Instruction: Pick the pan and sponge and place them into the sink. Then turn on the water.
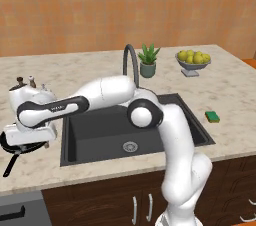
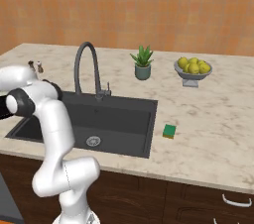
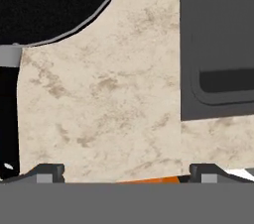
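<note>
Round black pan (image 3: 54, 0) with thin handle, fingers (image 3: 49, 172) spread wide above.

Glossy white rounded arm (image 1: 175, 135) segments with dark grey joints (black wrist band).

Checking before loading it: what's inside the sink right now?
The sink shows a bare dark floor with its round drain. The sponge lies outside, on the counter. The arm covers part of the basin.

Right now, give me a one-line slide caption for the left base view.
Open gripper low over the pan, left of the sink; sponge waits right.
</note>
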Motion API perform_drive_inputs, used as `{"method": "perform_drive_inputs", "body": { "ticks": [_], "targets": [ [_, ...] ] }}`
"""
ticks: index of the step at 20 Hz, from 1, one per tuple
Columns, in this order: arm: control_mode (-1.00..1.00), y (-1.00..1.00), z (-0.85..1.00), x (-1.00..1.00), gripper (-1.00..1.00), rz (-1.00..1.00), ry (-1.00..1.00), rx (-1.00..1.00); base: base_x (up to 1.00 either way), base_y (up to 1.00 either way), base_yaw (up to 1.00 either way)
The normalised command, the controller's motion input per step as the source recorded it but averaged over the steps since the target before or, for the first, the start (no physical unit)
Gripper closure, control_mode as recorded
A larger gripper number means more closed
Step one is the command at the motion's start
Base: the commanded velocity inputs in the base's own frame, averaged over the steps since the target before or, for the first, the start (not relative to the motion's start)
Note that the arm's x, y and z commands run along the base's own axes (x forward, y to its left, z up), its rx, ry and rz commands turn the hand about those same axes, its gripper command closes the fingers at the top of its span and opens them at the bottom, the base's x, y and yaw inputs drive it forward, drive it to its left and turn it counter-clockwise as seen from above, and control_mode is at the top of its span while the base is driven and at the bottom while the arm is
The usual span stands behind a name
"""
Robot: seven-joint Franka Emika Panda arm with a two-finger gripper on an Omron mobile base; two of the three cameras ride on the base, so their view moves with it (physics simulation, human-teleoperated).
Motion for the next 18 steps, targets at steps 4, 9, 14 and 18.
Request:
{"method": "perform_drive_inputs", "body": {
  "ticks": [4, 9, 14, 18],
  "targets": [
    [-1.00, 0.51, -0.17, 0.00, -1.00, -0.03, 0.00, 0.00, 0.00, 0.00, 0.00],
    [-1.00, 0.19, -0.04, 0.00, -1.00, -0.01, 0.03, -0.05, 0.00, 0.00, 0.00],
    [-1.00, 0.25, -0.15, 0.00, -1.00, 0.00, 0.00, -0.03, 0.00, 0.00, 0.00],
    [-1.00, 0.22, -0.16, 0.00, -1.00, 0.00, 0.00, 0.00, 0.00, 0.00, 0.00]
  ]
}}
